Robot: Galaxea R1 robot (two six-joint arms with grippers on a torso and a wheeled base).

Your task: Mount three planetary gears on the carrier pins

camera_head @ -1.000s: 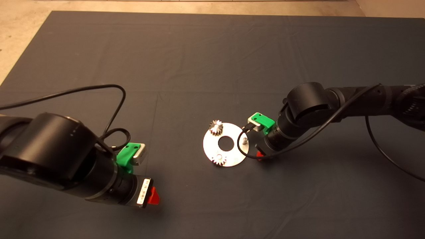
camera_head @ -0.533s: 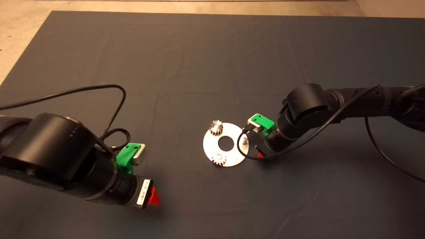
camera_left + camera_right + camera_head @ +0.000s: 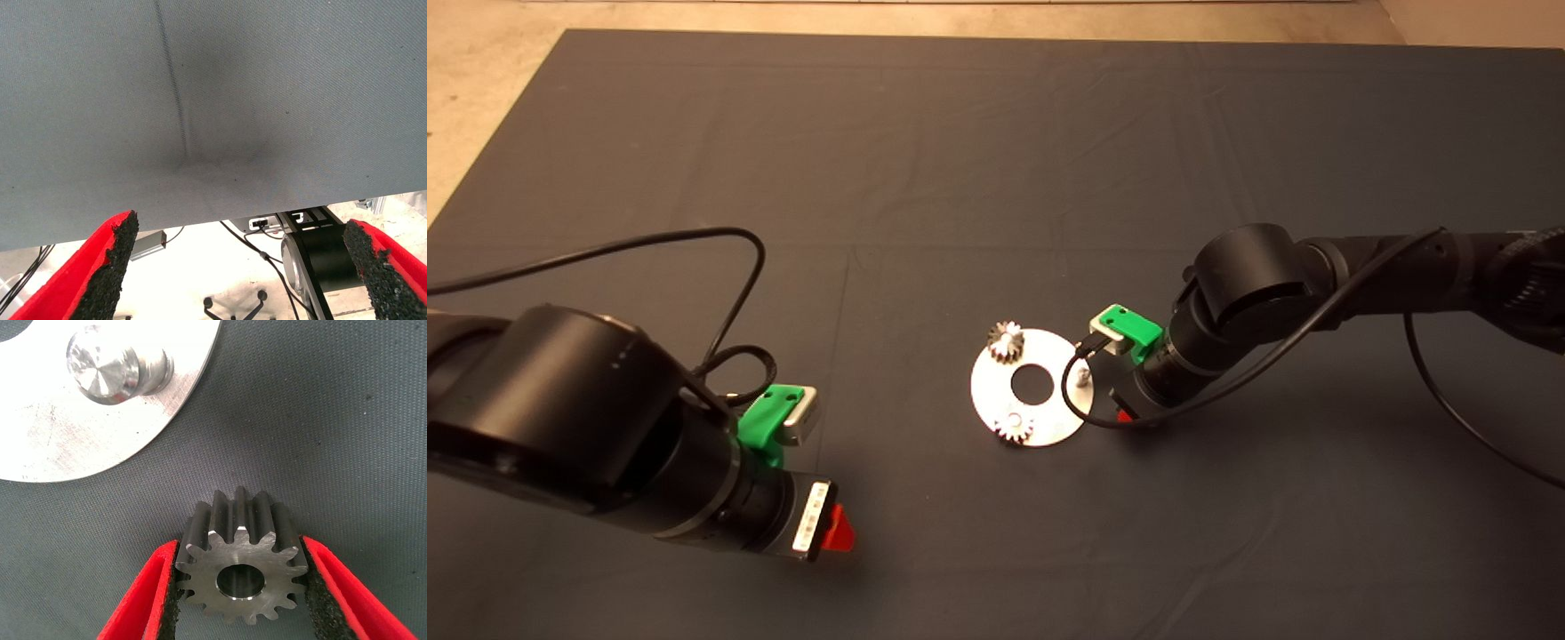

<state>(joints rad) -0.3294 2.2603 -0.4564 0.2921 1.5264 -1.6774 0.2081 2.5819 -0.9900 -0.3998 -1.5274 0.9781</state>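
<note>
Dark fabric mat [image 3: 996,160] bearing a flat round silver-white disc [image 3: 994,398]. Left gripper [image 3: 240,267], well left of the disc, fingers spread wide, empty. Right gripper [image 3: 239,587], just right of the disc, closed on 1 small silvery toothed gear [image 3: 239,563] beside a bare upright pin [image 3: 107,370]. 2 gears [image 3: 1006,341] [image 3: 1014,428] sit on the disc's far-left and near rim.
</note>
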